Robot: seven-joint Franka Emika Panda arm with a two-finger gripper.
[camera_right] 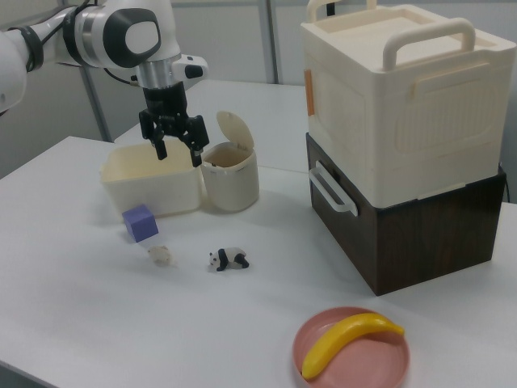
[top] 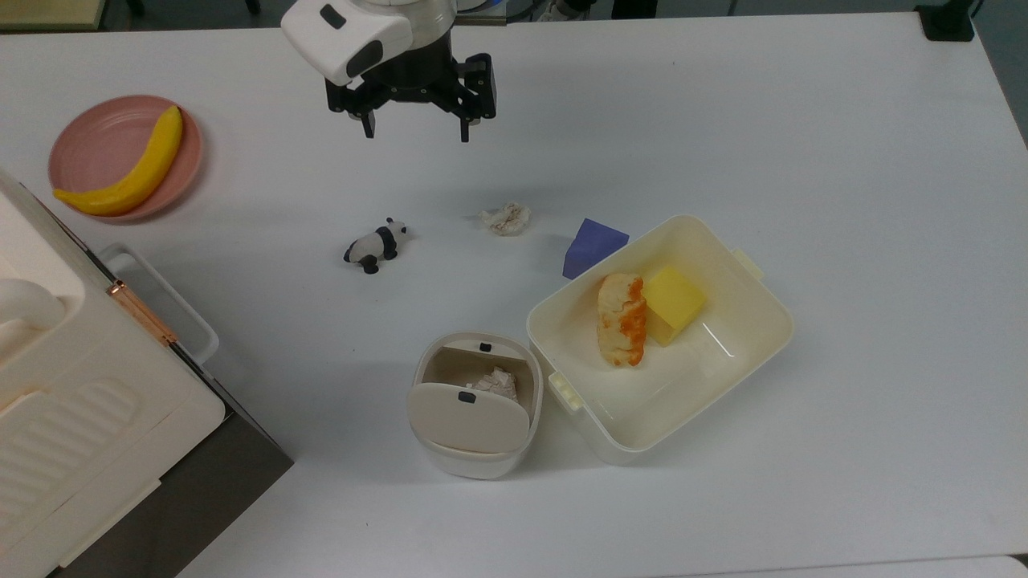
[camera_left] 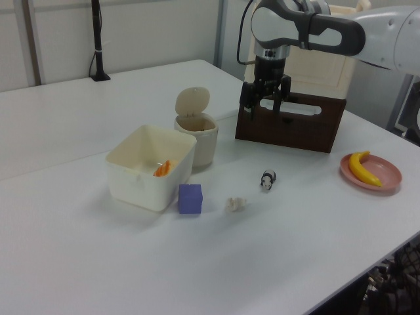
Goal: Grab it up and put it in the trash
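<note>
Gripper point(top: 415, 128) hangs high, jaws spread and empty, well apart from tissue wad point(top: 506, 217) on counter point(top: 723, 120); trash bin point(top: 474, 405) flap stands open, ready for drop.

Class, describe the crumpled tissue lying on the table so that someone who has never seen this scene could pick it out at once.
Start at the large cream tub holding food on the white table. Beside the tub's corner sits a purple block; in the top view, the tissue wad lies just left of it, with the panda figurine further left. It is white, shapeless and crumpled, faintly brown-stained.
</note>
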